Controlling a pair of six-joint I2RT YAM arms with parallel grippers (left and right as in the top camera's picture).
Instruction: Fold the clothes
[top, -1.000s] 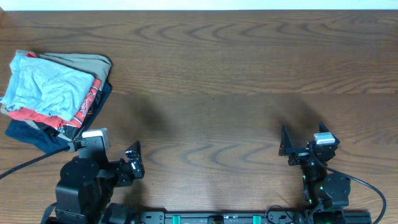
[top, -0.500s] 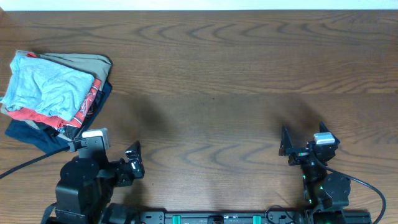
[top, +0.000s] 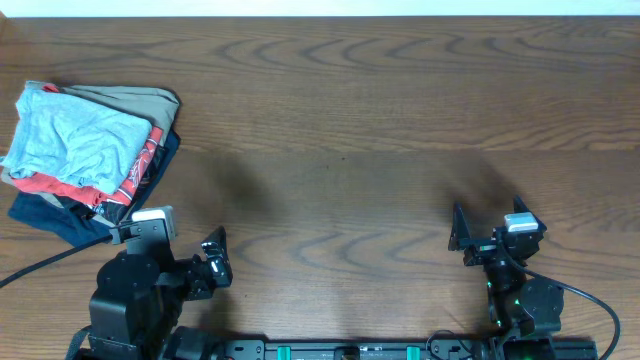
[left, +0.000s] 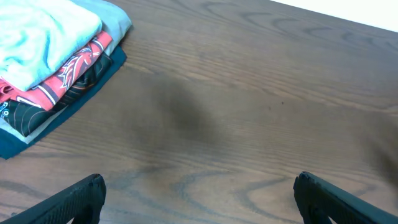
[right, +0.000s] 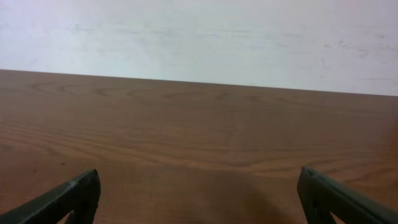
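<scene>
The clothes, a pale blue T-shirt (top: 72, 138), lie folded on top of a pile at the table's far left; in the left wrist view the T-shirt (left: 43, 28) fills the upper left corner. My left gripper (top: 213, 262) hovers near the front edge, right of and below the pile, open with only bare wood between its fingers (left: 199, 180). My right gripper (top: 487, 218) stands open at the front right, far from the pile, with nothing between its fingertips (right: 199, 174).
Under the blue T-shirt lie a red shirt with white lettering (top: 140, 172), a khaki garment (top: 130, 98) and a navy garment (top: 55, 215). The brown wooden table (top: 350, 120) stretches to a white wall (right: 199, 37). A black cable (top: 40, 262) trails at the front left.
</scene>
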